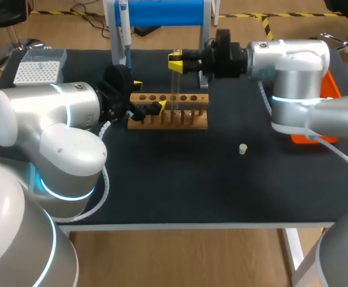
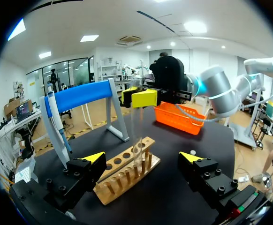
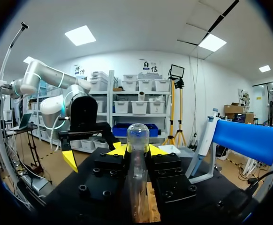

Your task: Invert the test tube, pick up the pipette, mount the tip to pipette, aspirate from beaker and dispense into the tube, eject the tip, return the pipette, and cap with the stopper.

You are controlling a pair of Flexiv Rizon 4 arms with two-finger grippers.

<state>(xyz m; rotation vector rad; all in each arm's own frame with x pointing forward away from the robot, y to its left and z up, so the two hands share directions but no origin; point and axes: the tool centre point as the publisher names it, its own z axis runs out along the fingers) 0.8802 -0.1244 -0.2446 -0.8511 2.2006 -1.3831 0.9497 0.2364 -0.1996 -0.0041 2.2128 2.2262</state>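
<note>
A clear test tube [image 1: 175, 84] stands upright over the wooden rack [image 1: 168, 119], its lower end at the rack's holes. My right gripper [image 1: 175, 63] is shut on its upper part, and the tube's rounded end [image 3: 137, 133] shows between the fingers [image 3: 137, 152]. My left gripper [image 1: 149, 94] stands open at the rack's left end, straddling it without touching the tube [image 2: 137, 129]. In the left wrist view its yellow tips sit either side of the rack [image 2: 127, 173]. The pipette [image 1: 124, 33] hangs on the blue stand [image 1: 162, 12]. A small white stopper [image 1: 243, 149] lies on the table.
A tip box [image 1: 39, 66] sits at the far left corner. An orange basket [image 1: 330, 89] is partly hidden behind my right arm. The blue stand's legs [image 2: 120, 117] are just behind the rack. The near half of the table holds only the stopper.
</note>
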